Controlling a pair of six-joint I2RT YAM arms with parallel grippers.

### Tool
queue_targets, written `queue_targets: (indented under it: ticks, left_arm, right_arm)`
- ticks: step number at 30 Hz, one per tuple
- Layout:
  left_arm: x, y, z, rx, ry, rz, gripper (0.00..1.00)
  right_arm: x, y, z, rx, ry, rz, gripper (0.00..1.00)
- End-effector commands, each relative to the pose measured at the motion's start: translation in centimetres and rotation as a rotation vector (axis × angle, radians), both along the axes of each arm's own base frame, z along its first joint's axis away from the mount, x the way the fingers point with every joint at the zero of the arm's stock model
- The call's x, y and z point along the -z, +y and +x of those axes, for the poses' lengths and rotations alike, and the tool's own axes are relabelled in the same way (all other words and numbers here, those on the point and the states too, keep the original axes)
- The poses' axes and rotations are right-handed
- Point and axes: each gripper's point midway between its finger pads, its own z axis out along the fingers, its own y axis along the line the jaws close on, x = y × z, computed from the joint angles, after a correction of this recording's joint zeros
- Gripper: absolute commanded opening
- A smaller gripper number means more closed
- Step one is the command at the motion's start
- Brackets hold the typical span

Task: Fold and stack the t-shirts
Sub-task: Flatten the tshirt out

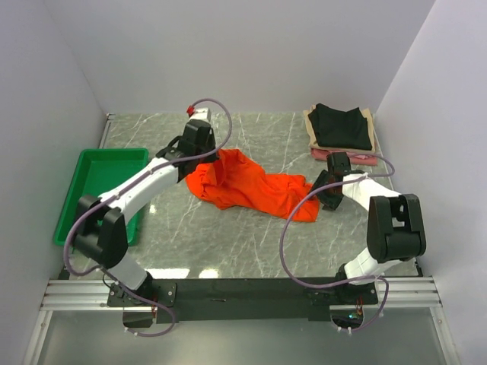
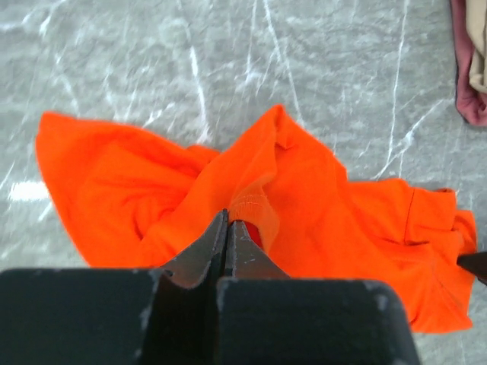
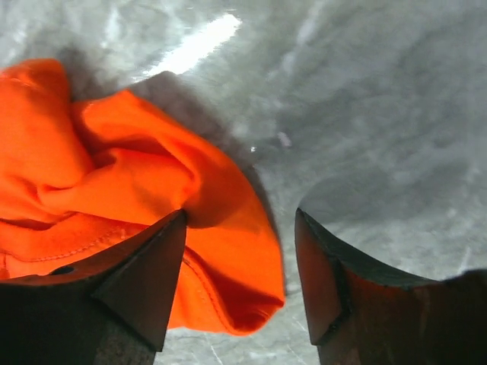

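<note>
A crumpled bright orange t-shirt [image 1: 251, 186] lies mid-table, stretched from back left to front right. My left gripper [image 1: 204, 158] is shut on its left end, pinching a ribbed hem [image 2: 255, 213], and the cloth spreads beyond the tips [image 2: 228, 217]. My right gripper [image 1: 323, 192] is open at the shirt's right end, low over the table; a fold of orange cloth [image 3: 228, 251] lies between its fingers [image 3: 152, 266]. A folded stack with a black shirt [image 1: 342, 125] over beige [image 1: 370, 115] and pink [image 1: 358, 158] ones sits at the back right.
A green plastic tray [image 1: 95, 186] stands at the left edge, partly behind my left arm. White walls enclose the marble table [image 1: 251, 251] on three sides. The pink and beige stack edge shows in the left wrist view [image 2: 472, 68].
</note>
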Motion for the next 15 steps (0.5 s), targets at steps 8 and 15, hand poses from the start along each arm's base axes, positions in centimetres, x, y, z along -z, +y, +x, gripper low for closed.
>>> queue_targets:
  ticks: [8, 15]
  left_arm:
    - [-5.7, 5.2, -4.4, -0.195, -0.163, -0.111, 0.0]
    - [-15.0, 8.8, -8.6, -0.271, -0.362, -0.257, 0.0]
  right_arm:
    - [-0.6, 1.8, 2.6, -0.024, -0.058, -0.064, 0.0]
    - [-13.9, -0.2, 2.0, 0.038, -0.4, -0.126, 0.0]
